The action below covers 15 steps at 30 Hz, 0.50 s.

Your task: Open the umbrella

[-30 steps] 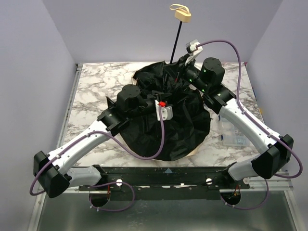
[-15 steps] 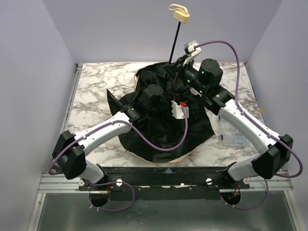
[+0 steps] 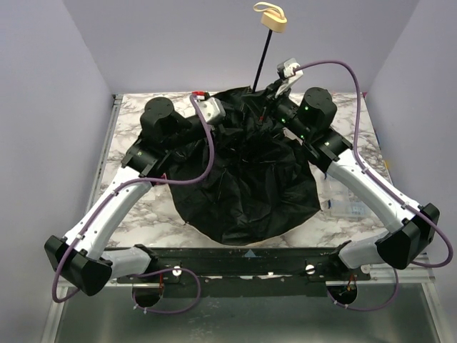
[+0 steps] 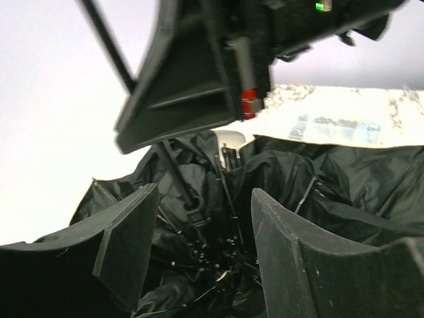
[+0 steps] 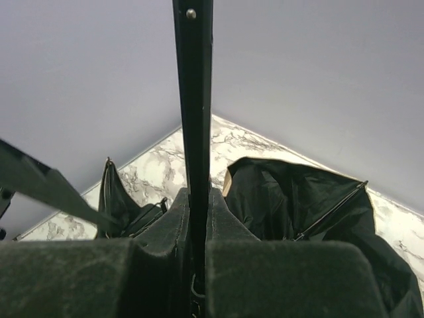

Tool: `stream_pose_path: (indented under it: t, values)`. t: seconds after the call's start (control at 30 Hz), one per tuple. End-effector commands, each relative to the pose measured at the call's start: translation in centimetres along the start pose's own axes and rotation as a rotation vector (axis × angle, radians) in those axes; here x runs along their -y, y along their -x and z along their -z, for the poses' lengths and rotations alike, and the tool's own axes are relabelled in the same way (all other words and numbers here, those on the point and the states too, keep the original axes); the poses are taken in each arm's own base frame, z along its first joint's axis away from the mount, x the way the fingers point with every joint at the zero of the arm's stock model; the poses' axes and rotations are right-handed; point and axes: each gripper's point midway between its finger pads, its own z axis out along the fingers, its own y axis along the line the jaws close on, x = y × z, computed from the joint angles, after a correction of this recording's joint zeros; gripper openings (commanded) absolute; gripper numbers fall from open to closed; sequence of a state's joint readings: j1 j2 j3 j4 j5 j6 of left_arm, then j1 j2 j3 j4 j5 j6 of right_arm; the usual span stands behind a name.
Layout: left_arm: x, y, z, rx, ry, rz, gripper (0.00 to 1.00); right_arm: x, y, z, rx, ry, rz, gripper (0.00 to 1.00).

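The umbrella lies upside down on the marble table [image 3: 136, 136], its black lining [image 3: 246, 179] facing up and spread wide. Its slim black shaft [image 3: 262, 61] rises at the back to the beige handle knob [image 3: 272, 21]. My right gripper [image 3: 263, 98] is shut on the shaft low down; in the right wrist view the shaft [image 5: 197, 99] runs up between the closed jaws [image 5: 197, 199]. My left gripper [image 3: 230, 118] is open and empty over the canopy's back left part. In the left wrist view its fingers [image 4: 126, 245] frame the lining, thin ribs and shaft base [image 4: 192, 205].
A clear plastic item [image 3: 350, 204] lies on the table right of the canopy. Grey walls close in the back and both sides. The right gripper shows large across the top of the left wrist view.
My left arm has swung from above the canopy's middle to its back left part. The canopy has spread wider and flatter. The right gripper has kept hold of the shaft.
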<state>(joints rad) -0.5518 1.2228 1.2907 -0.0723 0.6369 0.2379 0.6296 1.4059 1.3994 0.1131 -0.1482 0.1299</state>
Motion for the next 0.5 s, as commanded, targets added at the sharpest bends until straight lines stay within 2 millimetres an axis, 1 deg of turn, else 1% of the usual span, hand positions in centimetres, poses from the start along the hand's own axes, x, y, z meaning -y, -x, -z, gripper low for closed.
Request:
stream_pose_path:
  t: [0.0,0.03,0.1,0.2,0.27,0.37,0.47]
  values:
    - [-2.4,-0.2,0.4,-0.03,0.113,0.106,0.58,-2.4,4.9,1.1,0.147,0.098,0.022,0.0]
    - [-3.0,-0.5,0.2,-0.043,0.132,0.105,0.57,-2.9,5.0,1.2,0.151,0.125,0.022,0.0]
    - [-3.5,-0.7,-0.4,-0.057,0.131,0.116,0.54,-3.5,5.2,1.3,0.156,0.158,0.021,0.0]
    - [-3.8,-0.7,-1.2,-0.058,0.117,0.142,0.47,-3.7,5.4,1.3,0.16,0.169,0.019,0.0]
    - [-3.9,-1.1,-1.7,-0.061,0.109,0.159,0.45,-4.0,5.7,1.5,0.163,0.182,0.027,0.0]
    - [-4.6,-1.8,-2.5,-0.079,0.121,0.182,0.43,-4.4,6.1,1.8,0.17,0.206,0.031,0.0]
    - [-5.4,-2.6,-3.1,-0.102,0.149,0.2,0.37,-4.6,6.5,2.0,0.173,0.21,0.032,0.0]
